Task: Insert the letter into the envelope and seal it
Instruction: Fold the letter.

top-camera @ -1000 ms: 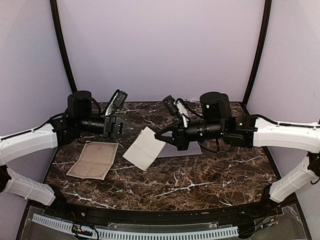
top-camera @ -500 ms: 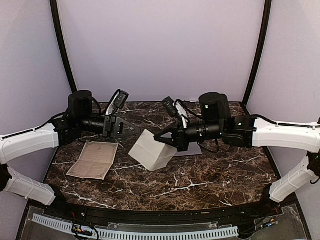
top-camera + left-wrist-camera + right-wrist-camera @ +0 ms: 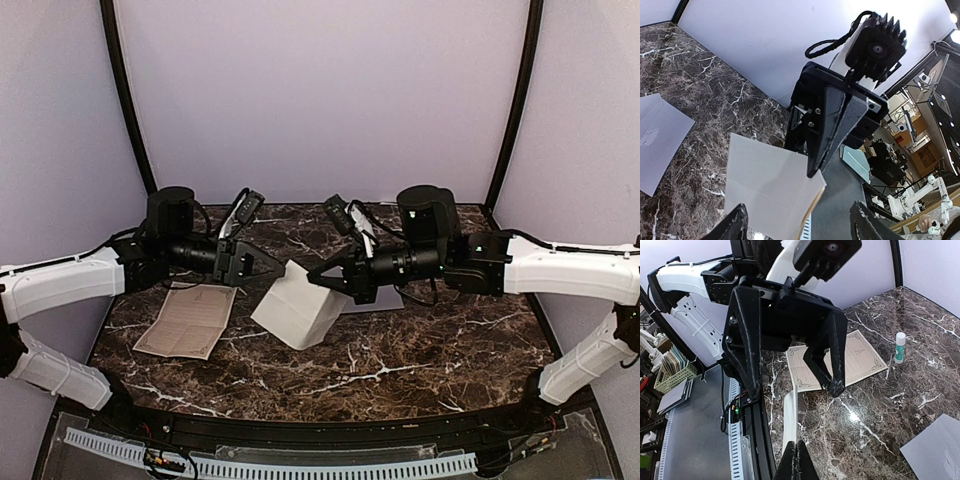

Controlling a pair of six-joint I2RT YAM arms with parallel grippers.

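Your right gripper (image 3: 318, 276) is pinched shut on one corner of the folded letter (image 3: 295, 305), holding it up between the two arms above the table (image 3: 420, 360). The letter shows you a plain white outer face, bent along a crease into a tent-like shape. Its lower edge is down near the marble, but you cannot tell whether it touches. In the left wrist view a thin tan edge shows inside the fold.

Your left gripper (image 3: 794, 390) has its fingers spread wide, with the tips just beside the letter's upper left edge. Whether they touch the paper is unclear.

The envelope (image 3: 660, 142) lies flat on the table under the right arm, which hides most of it from above. It is a plain pale grey-lavender sheet with straight edges and a faint crease mark; you cannot make out its flap.

A tan sheet (image 3: 190, 320) with an ornate border lies flat near the left arm, and a small glue stick (image 3: 899, 346) stands upright near it.
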